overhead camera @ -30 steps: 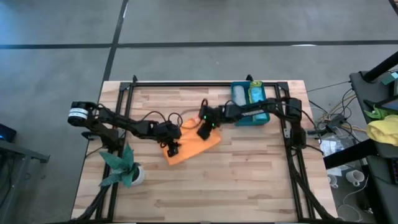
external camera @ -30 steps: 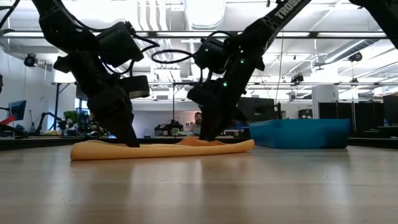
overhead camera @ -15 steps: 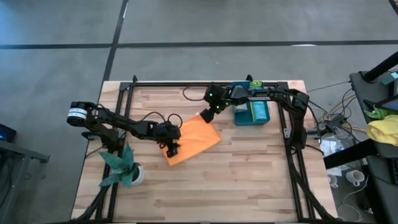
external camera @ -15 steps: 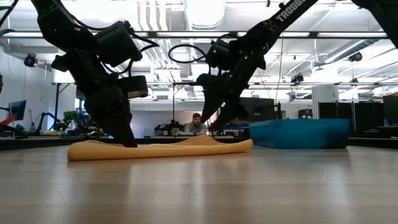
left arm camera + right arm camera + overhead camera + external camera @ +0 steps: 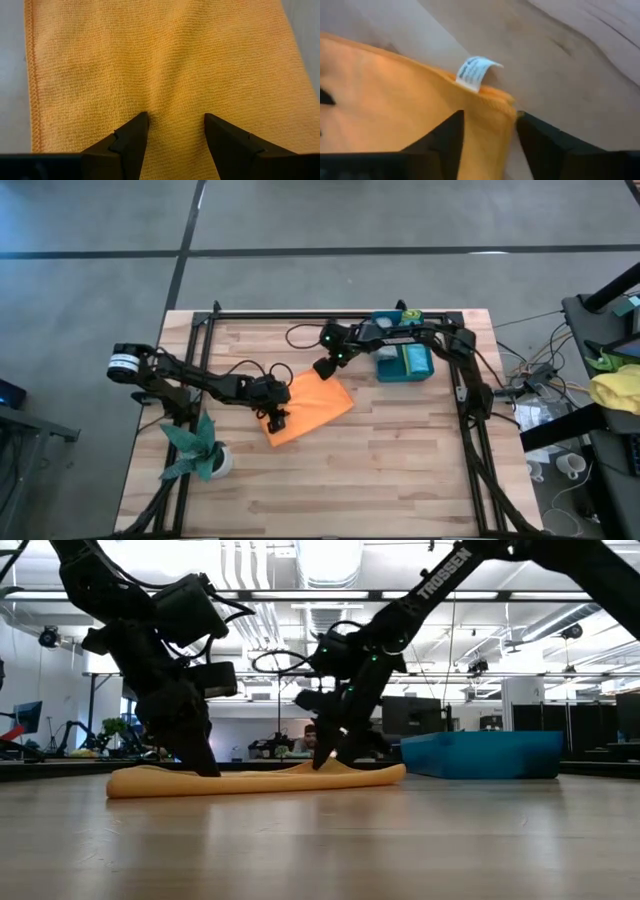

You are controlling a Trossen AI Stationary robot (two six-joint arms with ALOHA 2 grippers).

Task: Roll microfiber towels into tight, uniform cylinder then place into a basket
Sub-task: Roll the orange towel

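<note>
Orange towel (image 5: 308, 410) lies flat on the wooden desk (image 5: 400, 470). Left gripper (image 5: 277, 417), fingers apart, presses its near edge as an anchor. Right gripper (image 5: 487, 134) straddles the tagged far corner, half-open, likely to begin rolling; basket (image 5: 404, 358) waits nearby.

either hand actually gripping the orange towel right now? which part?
Left hand is open, fingers pressed down on the orange towel near its left end, pinning it, not pinching it. Right hand straddles the tagged corner; it has not closed on it yet.
</note>
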